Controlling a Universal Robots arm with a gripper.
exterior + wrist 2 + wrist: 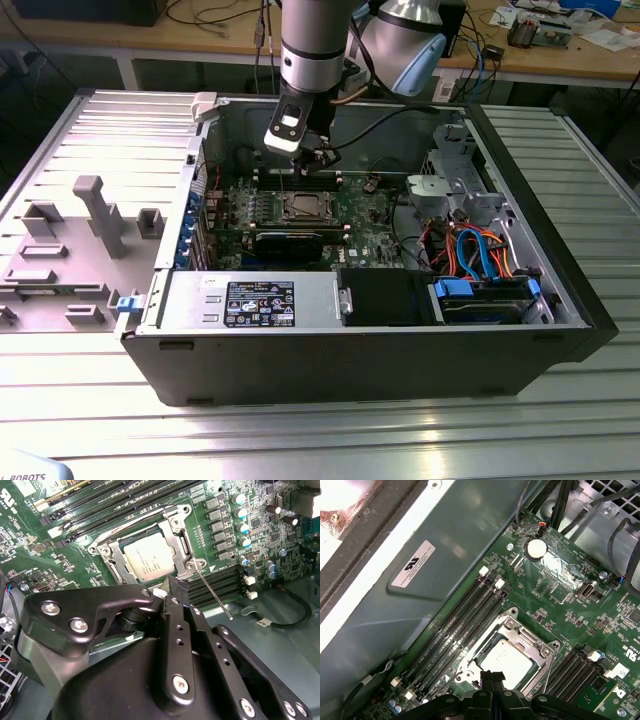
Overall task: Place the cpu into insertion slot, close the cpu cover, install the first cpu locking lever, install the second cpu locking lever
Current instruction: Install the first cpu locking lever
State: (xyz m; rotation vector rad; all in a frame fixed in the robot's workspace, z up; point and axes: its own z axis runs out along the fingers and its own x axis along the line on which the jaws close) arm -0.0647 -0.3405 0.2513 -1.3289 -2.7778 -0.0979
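The cpu (150, 557) lies flat in the insertion slot (303, 207) on the green board, its silver top showing. The cpu cover (176, 529) is down over it, framing the chip through its window. A thin metal locking lever (215, 596) sticks out from one socket corner over the black memory slots. My gripper (175, 586) hovers just beside the socket's edge, above the board, with fingers shut together and nothing between them. In the first wrist view the gripper (492, 676) hangs at the rim of the cpu cover (538, 649), with the cpu (509, 661) right beyond it.
Long black memory slots (465, 620) run beside the socket toward the grey case wall (445, 580). Capacitors (242, 515) stand on the socket's other side. The drive cage with blue and orange cables (480, 255) is at the exterior view's right, and a grey fixture block (95, 215) sits outside at its left.
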